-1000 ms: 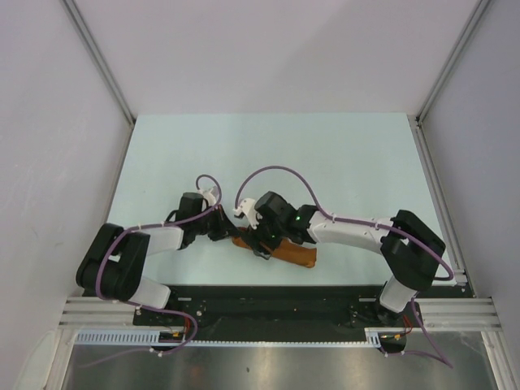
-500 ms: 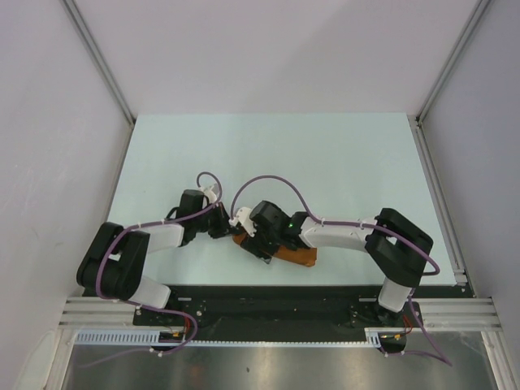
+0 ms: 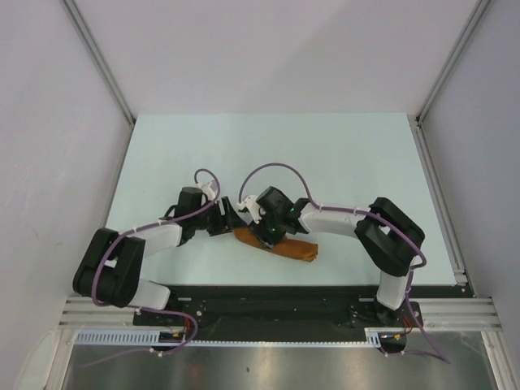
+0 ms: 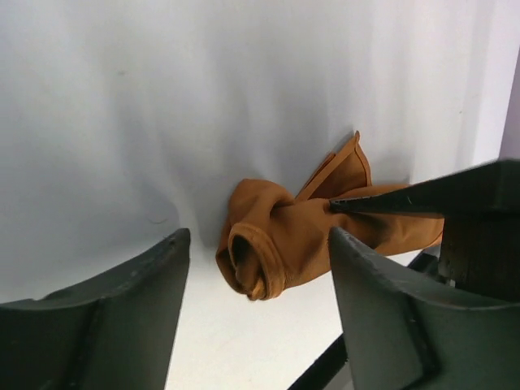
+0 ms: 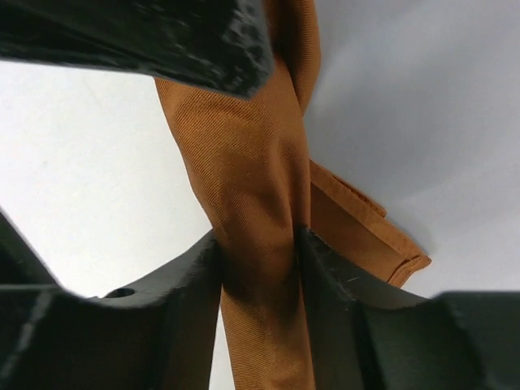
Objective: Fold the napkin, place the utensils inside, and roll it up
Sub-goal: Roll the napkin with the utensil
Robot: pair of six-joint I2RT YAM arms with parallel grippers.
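Observation:
The rust-brown napkin (image 3: 291,248) lies rolled into a long tube near the table's front edge. The utensils are hidden from view. My right gripper (image 3: 268,236) is shut on the roll a little in from its left end; in the right wrist view both fingers (image 5: 193,286) press the napkin (image 5: 244,154) from either side. My left gripper (image 3: 232,218) is open at the roll's left end. In the left wrist view the curled end of the napkin (image 4: 258,253) sits just ahead of the left gripper (image 4: 257,244), touching neither finger.
A loose corner flap of cloth (image 5: 382,236) sticks out beside the roll. The right gripper's dark finger (image 4: 422,197) lies across the roll in the left wrist view. The black base rail (image 3: 276,299) runs just in front of the napkin.
My left gripper has opened and let go of the roll's end. My right gripper has closed onto the roll and moved down toward the table.

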